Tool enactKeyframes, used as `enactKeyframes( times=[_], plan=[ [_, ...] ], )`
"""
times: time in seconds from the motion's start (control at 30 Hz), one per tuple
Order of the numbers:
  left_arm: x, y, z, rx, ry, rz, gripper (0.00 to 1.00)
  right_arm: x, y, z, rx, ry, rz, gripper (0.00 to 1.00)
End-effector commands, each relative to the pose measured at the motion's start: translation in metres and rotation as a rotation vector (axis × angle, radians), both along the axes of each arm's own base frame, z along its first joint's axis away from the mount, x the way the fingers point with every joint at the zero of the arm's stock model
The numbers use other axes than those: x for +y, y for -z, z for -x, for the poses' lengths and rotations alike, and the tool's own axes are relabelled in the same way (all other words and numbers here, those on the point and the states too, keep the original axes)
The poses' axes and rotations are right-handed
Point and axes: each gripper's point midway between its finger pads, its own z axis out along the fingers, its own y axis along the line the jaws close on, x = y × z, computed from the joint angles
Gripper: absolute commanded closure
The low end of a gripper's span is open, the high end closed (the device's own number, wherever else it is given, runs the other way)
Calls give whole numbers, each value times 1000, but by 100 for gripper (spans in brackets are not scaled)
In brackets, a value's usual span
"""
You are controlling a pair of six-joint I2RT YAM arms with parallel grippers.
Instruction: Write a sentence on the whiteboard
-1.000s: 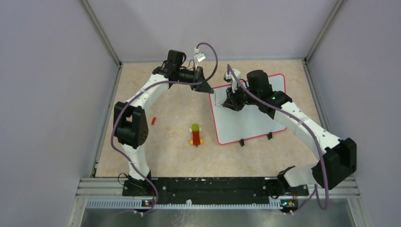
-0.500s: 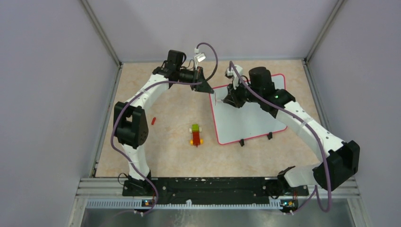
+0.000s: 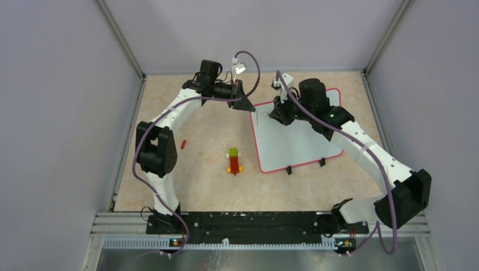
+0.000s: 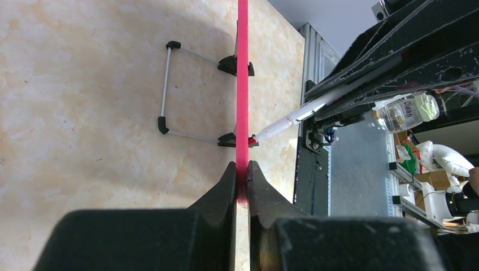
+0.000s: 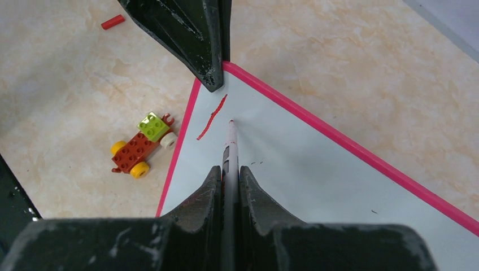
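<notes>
Whiteboard, a glossy white rectangular panel with a thin red-pink rim [image 3: 294, 147], lies right of centre on the tabletop [image 3: 197, 169]. It looks light, stiff and slippery, best pinched at the rim. Left fingers [image 4: 226, 192] clamp its far-left corner; right fingers [image 5: 203, 197] are closed on a white marker [image 5: 230, 141]. Since a second ago the right wrist has shifted farther back; the board is unmoved.

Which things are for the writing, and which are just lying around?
For the job: whiteboard; marker, held in the right gripper; left gripper, pinching the whiteboard's rim.
Just lying about: toy brick car; small red cap, maybe the marker's.
</notes>
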Motion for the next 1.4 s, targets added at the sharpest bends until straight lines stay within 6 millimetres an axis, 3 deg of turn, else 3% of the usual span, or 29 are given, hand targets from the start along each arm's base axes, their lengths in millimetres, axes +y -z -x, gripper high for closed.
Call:
enactKeyframes(
  times=[0.0, 0.77, 1.07, 1.37],
  plan=[
    [-1, -22, 7, -77, 31, 44, 100, 1, -36, -9, -93, 31, -63, 100],
    [-1, -21, 7, -80, 31, 45, 100, 22, 13, 3, 31, -57, -8, 100],
    [-1, -20, 6, -80, 29, 43, 100, 24, 11, 4, 17, -53, 2, 100],
    [0, -22, 7, -86, 26, 42, 100, 7, 12, 5, 10, -11, 22, 100]
  ],
)
